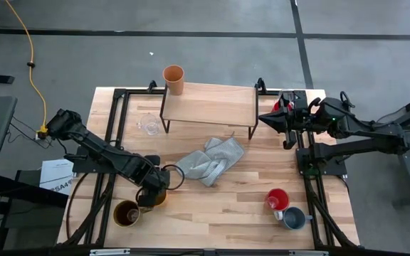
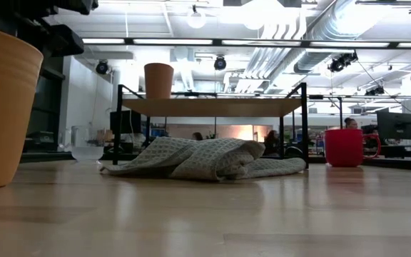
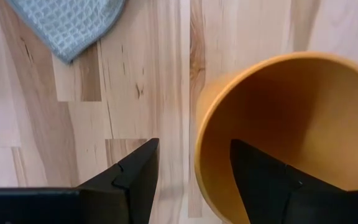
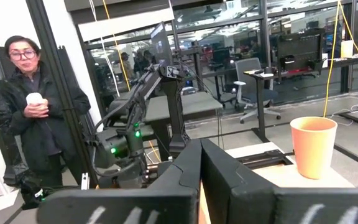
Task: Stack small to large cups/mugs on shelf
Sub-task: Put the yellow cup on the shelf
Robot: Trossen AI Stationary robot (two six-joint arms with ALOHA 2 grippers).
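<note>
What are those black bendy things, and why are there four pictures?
They are two robot arms working at a wooden table. One picture looks down from above, one peeks along the tabletop, and two come from cameras on the arms' wrists. Each arm ends in two fingers, called its end effector. The left end effector is open, with one finger inside an orange tumbler and one outside; it grips nothing yet. The right end effector is shut and waits beside the little shelf. A peach tumbler stands on that shelf. On the table are a grey cloth, a brown mug, a glass cup, a red mug and a grey-blue mug.
</note>
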